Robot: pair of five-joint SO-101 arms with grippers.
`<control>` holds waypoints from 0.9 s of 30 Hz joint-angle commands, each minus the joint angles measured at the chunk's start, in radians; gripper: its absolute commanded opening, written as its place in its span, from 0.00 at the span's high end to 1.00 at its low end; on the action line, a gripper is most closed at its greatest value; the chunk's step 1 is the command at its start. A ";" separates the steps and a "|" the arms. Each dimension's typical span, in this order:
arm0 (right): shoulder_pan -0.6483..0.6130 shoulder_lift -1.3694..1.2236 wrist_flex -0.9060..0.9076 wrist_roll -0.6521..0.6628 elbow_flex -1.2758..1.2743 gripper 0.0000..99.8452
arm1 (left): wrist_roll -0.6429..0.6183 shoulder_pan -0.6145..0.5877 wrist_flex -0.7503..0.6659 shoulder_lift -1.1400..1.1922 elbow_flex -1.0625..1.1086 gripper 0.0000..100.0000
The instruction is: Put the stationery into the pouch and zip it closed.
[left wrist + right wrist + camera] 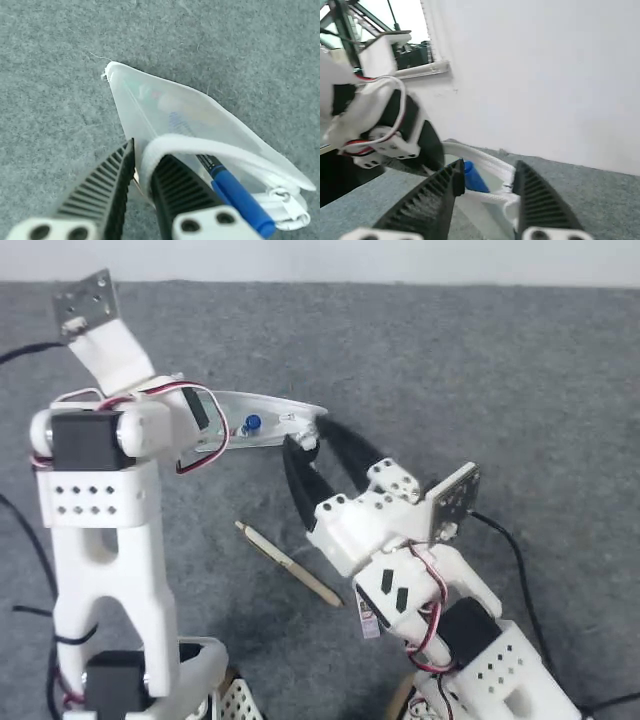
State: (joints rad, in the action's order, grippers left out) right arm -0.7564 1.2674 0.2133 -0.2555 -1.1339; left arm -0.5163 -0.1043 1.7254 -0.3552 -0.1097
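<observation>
The translucent white pouch (268,423) hangs above the grey mat, its mouth open. My left gripper (145,156) is shut on the white zipper rim near one corner. A blue pen (235,192) sticks out of the pouch (175,112); its blue cap (251,424) shows in the open mouth. My right gripper (308,436) is open at the pouch's other end, with the black fingers either side of the white zipper end (506,199). The blue pen (472,177) lies just left of that. A tan pen (290,563) lies loose on the mat between the two arms.
Grey felt mat (500,380) covers the table to a pale wall at the back. The left arm's white body (105,540) stands at the left, and the right arm's base with its cables (500,660) at the lower right. Open mat lies behind and to the right.
</observation>
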 commanded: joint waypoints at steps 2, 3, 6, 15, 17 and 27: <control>-0.028 -0.012 -0.019 -0.006 0.114 0.98 | -0.008 -0.005 0.006 -0.048 -0.050 0.99; -0.033 -0.030 -0.035 -0.008 0.120 0.98 | -0.008 -0.005 0.006 -0.048 -0.050 0.99; -0.067 -0.116 -0.134 -0.002 0.123 0.99 | -0.008 -0.005 0.006 -0.048 -0.050 0.99; -0.027 -0.444 -0.357 0.106 0.124 0.99 | -0.008 -0.005 -0.021 -0.048 -0.016 0.99; 0.019 -0.501 -0.338 0.107 0.147 0.99 | -0.008 -0.005 -0.021 -0.048 -0.015 0.99; 0.211 -0.547 0.314 0.038 0.457 0.99 | -0.008 -0.005 -0.021 -0.049 -0.013 0.99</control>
State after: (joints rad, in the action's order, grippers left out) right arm -0.5938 0.7104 0.3023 -0.1864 -0.8086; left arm -0.5163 -0.1028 1.7269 -0.3537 -0.1082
